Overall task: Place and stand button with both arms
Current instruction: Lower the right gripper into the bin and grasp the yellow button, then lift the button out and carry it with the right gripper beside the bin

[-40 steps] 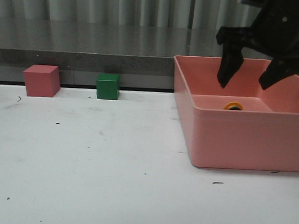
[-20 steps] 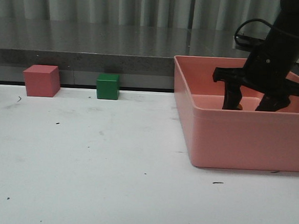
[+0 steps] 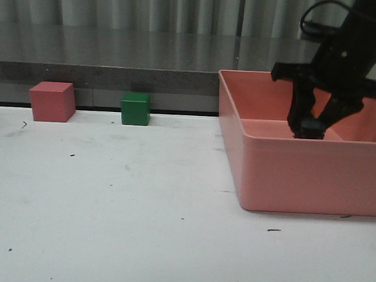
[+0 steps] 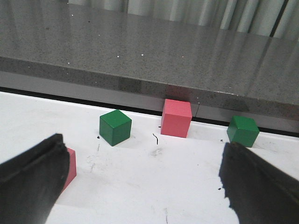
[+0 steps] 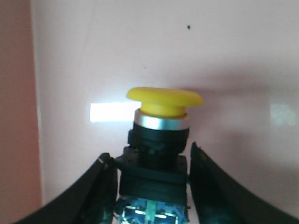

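Observation:
The button point(image 5: 163, 100), with yellow mushroom cap, black collar and clear-blue base, sits between my right gripper's point(image 5: 149, 154) fingers inside the pink bin point(image 3: 302, 175). Both fingers press on its black body. In the front view the right gripper point(image 3: 310, 129) reaches down into the bin with its fingers drawn together, and the button's dark body shows at their tips. My left gripper point(image 4: 142, 144) is open and empty over the white table; it does not show in the front view.
A pink cube point(image 3: 51, 101) and a green cube point(image 3: 135, 108) stand at the table's back left, below a grey ledge point(image 3: 117, 52). The left wrist view shows two green cubes point(image 4: 115, 127) point(image 4: 243, 131) and two pink cubes point(image 4: 177, 118) point(image 4: 70, 165).
My right gripper came down from above the bin into it, and its open fingers closed around the button. The yellow cap no longer shows in the front view.

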Tool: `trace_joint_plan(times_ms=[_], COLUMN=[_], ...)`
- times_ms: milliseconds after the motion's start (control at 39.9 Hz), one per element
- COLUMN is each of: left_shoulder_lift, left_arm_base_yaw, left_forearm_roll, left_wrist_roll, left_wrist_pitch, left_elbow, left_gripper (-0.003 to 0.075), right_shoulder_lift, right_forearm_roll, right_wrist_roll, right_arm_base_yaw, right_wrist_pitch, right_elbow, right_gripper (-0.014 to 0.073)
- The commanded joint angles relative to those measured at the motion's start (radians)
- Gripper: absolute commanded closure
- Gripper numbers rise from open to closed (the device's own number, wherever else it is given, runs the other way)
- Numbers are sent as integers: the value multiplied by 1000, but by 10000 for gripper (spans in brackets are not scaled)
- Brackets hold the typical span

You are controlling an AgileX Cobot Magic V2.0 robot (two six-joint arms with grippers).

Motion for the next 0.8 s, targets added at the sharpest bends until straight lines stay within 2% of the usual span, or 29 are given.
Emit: trace_joint_plan(times_ms=[0,176,301,552,778], left_shoulder_lift=[11,11,11,11,11], left_arm_base_yaw=[-1,-1,-1,-1,-1], left_forearm_roll=[-7,-7,-7,-7,-7], left_wrist_roll=[1,1,1,1,1], left_wrist_pitch=[-87,-87,-87,-87,-85], left_elbow=[-37,-37,-37,-37,-37], left_gripper=[104,104,104,104,104], right_shoulder_lift=[-143,-243,-227,-19,128], right_forearm_roll=[1,4,6,9,9], right_wrist_roll=[-5,-8,-9,11,93], right_arm_base_yaw=[17,124,255,503,581], right_wrist_pitch=[-30,-29,19,117,118], right_elbow=[-54,-124,-219,-418,-477], right_gripper=[358,358,358,358,358])
